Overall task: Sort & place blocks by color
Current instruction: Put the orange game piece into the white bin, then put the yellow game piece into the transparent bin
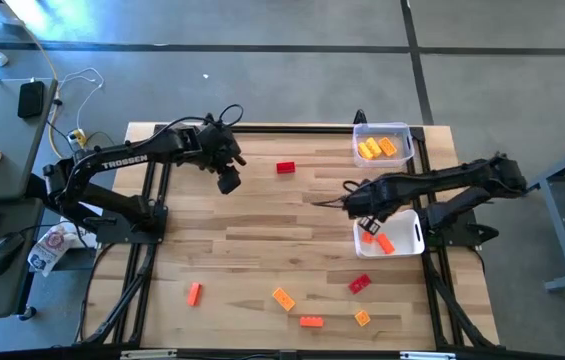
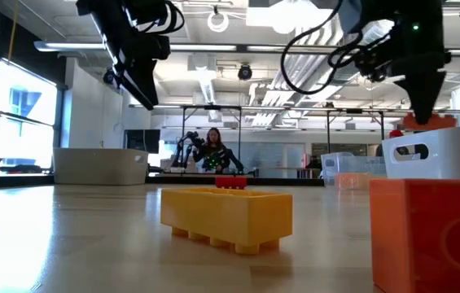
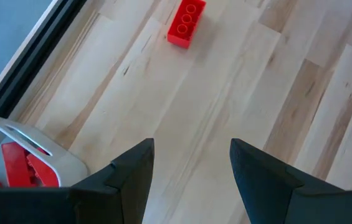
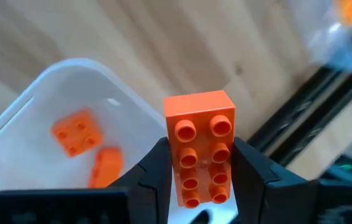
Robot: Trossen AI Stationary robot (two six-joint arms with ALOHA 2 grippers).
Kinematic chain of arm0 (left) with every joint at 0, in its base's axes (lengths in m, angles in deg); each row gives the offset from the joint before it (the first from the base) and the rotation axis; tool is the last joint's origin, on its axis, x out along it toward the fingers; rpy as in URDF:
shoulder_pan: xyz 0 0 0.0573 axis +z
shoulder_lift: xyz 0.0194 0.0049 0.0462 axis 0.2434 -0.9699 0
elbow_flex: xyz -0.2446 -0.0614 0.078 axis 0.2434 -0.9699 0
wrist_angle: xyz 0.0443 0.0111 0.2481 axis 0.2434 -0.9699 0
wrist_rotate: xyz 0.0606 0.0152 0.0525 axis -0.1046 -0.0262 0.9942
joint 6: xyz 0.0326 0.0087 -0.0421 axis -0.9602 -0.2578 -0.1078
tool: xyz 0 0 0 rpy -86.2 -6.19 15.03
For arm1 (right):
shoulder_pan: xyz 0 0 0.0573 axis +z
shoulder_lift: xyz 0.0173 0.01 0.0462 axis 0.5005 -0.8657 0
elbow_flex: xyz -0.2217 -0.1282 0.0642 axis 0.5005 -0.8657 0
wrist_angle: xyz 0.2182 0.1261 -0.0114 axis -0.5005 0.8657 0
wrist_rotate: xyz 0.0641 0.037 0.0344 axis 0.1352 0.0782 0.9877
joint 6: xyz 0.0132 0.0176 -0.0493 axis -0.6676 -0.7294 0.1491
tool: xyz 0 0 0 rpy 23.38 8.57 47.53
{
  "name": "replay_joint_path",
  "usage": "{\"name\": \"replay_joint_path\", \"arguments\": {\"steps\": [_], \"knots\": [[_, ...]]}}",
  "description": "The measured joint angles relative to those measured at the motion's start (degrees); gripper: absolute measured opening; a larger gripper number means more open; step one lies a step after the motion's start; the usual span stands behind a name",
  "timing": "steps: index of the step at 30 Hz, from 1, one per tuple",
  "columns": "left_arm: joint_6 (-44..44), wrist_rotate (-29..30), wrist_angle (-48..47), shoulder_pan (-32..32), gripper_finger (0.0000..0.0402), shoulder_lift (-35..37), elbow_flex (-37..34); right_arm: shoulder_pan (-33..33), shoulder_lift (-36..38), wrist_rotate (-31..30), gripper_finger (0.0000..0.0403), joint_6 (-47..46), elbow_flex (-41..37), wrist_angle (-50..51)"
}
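Blocks lie scattered on the worktop (image 1: 262,230): from above we see a red one (image 1: 285,168) far, several orange near, and the right hand (image 1: 367,222) over the white bin (image 1: 412,240), likely for dropping. At table height, a yellow block (image 2: 226,216) hides most others. Our left wrist shows the left hand (image 3: 191,168) spread, empty, facing that red block. The right wrist shows an orange block (image 4: 200,146) clamped above 2 orange pieces.
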Motion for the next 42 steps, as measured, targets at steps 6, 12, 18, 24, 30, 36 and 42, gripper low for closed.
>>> {"name": "replay_joint_path", "arguments": {"steps": [6, 12, 18, 24, 30, 36, 42], "knots": [[0.0, 0.0, 0.2, -1.1, 0.0197, 0.0, 0.0, 3.6, 3.1, 6.8, 0.0103, -4.7, -6.6, -8.2], [-0.1, 0.0, 0.2, -2.4, 0.0197, 0.0, 0.0, 6.8, 3.4, 10.2, 0.0105, -7.1, -10.5, -14.5], [-2.1, 0.0, 0.6, -5.2, 0.0197, 0.0, 0.0, 8.5, 3.4, 11.0, 0.0106, -7.9, -12.8, -21.3], [-4.2, 0.0, 3.7, -9.1, 0.0197, 0.0, 0.0, 8.6, 3.4, 13.4, 0.0109, -6.2, -13.1, -24.7], [-5.3, 0.0, 6.2, -13.0, 0.0197, 0.0, 0.0, 8.6, 3.4, 12.6, 0.0164, -4.3, -13.1, -28.2], [-4.9, 0.0, 6.5, -16.0, 0.0197, 0.0, 0.0, 8.6, 3.4, 13.1, 0.0238, -4.9, -13.1, -28.2], [-7.9, 0.0, 6.6, -18.4, 0.0197, 0.0, 0.0, 8.4, 3.4, 12.9, 0.0255, -6.5, -13.1, -27.6]]}}
